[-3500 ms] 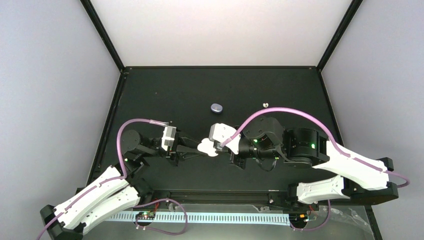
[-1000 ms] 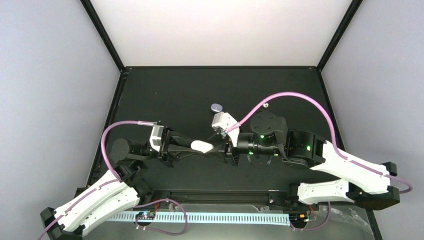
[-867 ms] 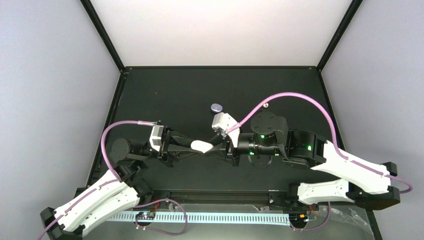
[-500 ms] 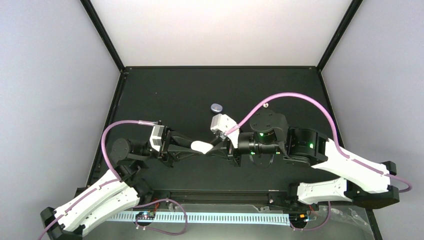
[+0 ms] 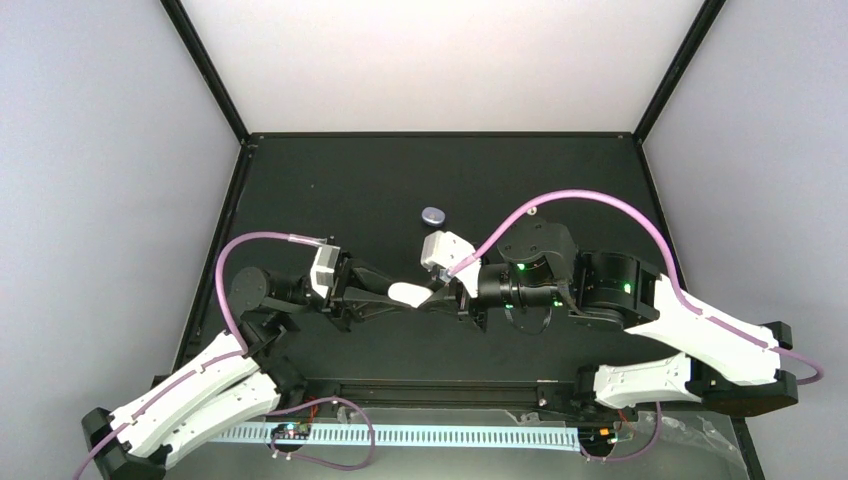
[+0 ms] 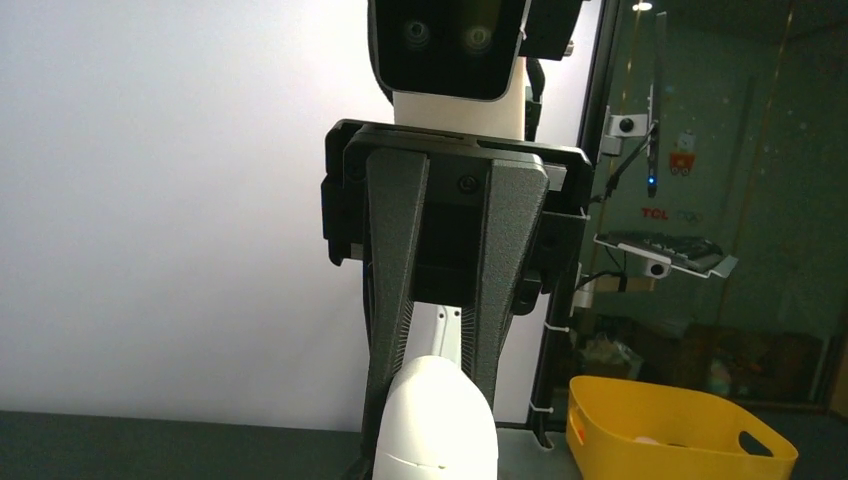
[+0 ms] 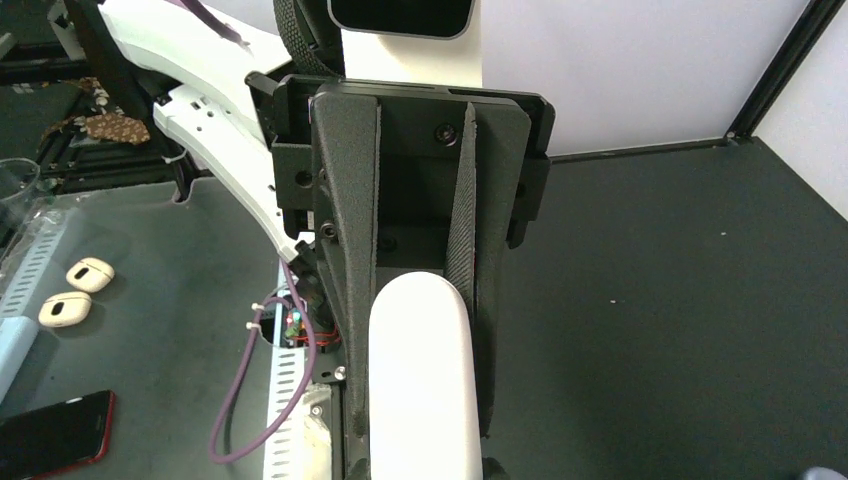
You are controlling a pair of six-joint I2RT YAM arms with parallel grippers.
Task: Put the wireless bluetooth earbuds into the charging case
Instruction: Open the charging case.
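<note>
While both arms meet over the near half of the black table (image 5: pixel 330 190), a closed white charging case (image 5: pixel 408 293) is held between them, its long axis running from one arm to the other.

1. Left of the case: the left gripper (image 5: pixel 392 294) reaches in from the left. In the right wrist view its two ribbed fingers (image 7: pixel 352 300) flank the case and press against its sides with no gap showing. The jaws are nearly closed, clamped on the left end of the case.

2. The case: a smooth, pill-shaped shell. A thin seam line crosses its lower part in the left wrist view. The lid is shut.

3. Right of the case: the right gripper (image 5: pixel 427 296) reaches in from the right. In the left wrist view its fingers (image 6: pixel 395 260) converge on the rounded end of the case and grip it, jaws narrowly spread.

4. Behind the case, slightly to the right: a small purple oval object (image 5: pixel 433 214) lies on the table, well apart from both grippers.

5. Behind the case, farther right: a tiny white earbud (image 5: pixel 533 210) lies on the table just beside the right arm's purple cable (image 5: pixel 600 215). It is too small to show any detail.
</note>
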